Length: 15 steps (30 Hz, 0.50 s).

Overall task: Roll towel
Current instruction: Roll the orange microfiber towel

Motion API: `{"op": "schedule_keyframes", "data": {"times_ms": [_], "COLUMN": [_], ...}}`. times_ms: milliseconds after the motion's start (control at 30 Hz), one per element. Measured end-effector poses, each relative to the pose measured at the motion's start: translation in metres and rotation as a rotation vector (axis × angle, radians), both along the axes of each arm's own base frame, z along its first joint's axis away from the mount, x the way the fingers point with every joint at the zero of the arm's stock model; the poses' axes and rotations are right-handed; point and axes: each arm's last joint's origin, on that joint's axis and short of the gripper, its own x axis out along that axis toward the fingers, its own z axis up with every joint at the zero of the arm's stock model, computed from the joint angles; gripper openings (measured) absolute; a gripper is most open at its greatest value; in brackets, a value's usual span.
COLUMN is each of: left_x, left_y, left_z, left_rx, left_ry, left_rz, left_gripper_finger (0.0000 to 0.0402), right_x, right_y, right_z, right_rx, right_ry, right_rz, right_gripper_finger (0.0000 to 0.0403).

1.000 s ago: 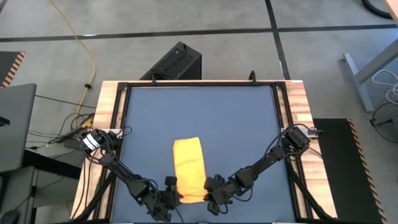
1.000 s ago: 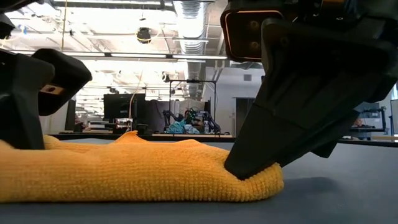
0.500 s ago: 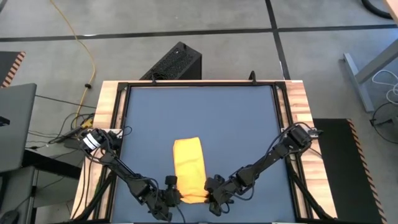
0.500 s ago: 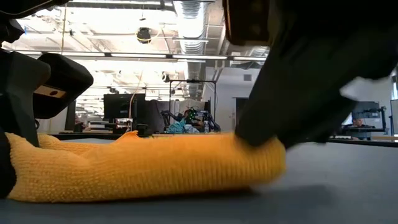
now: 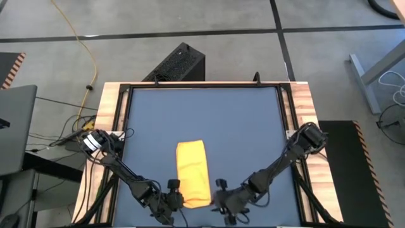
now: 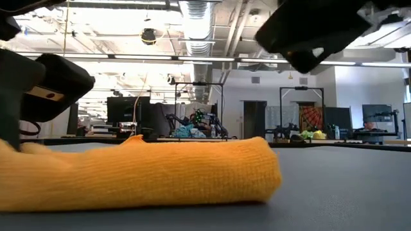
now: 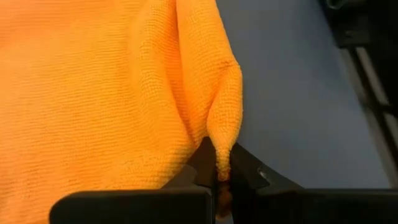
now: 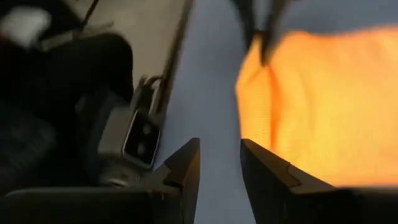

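Note:
The yellow-orange towel [image 5: 192, 171] lies as a narrow folded strip on the dark mat, long way running from near to far. Its underside rests flat on the mat [image 6: 141, 176]. My left gripper [image 5: 179, 199] sits at the towel's near left corner and is shut on it [image 7: 219, 163]. My right gripper [image 5: 219, 196] hovers just right of the near right corner, raised above the mat [image 6: 314, 29]. Its fingers are open with nothing between them [image 8: 221, 155], and the towel [image 8: 311, 106] lies beyond them. My left gripper pinches a raised fold of the towel at its near left corner [image 7: 225, 134] between its two fingers. The fingers come low from the table's left side. The fold stands up as a small ridge at the fingertips, while the remainder of the towel [image 7: 93, 87] lies slack on the mat.
A black frame rail [image 5: 123, 126] borders the mat, with wooden table strips [image 5: 107, 107] outside it. A black box [image 5: 177, 63] stands on the floor past the far edge. Bare mat [image 5: 202, 114] stretches beyond the towel's far end.
My right gripper has let go of the towel's near right corner, risen off it and drawn back toward the table's right and near edges. The corner it held down now lies rounded and free on the mat. The rest of the towel has stayed in place.

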Motion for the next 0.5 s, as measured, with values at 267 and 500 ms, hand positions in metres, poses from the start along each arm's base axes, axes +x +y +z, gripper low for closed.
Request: {"op": "schedule_keyframes", "data": {"times_ms": [267, 500], "left_x": [0.005, 0.006], "left_y": [0.005, 0.006], "left_z": [0.001, 0.001], "left_rx": [-0.058, -0.057], "left_ry": [0.035, 0.034], "left_rz": [0.010, 0.010], "left_gripper_finger": [0.0002, 0.0002], "right_x": [-0.002, 0.001], "right_y": [0.018, 0.019], "right_z": [-0.032, -0.048], "right_rx": [-0.332, -0.457], "right_ry": [-0.127, -0.146], "right_rz": [0.106, 0.135], "right_gripper_finger": [0.0141, 0.0141]}}
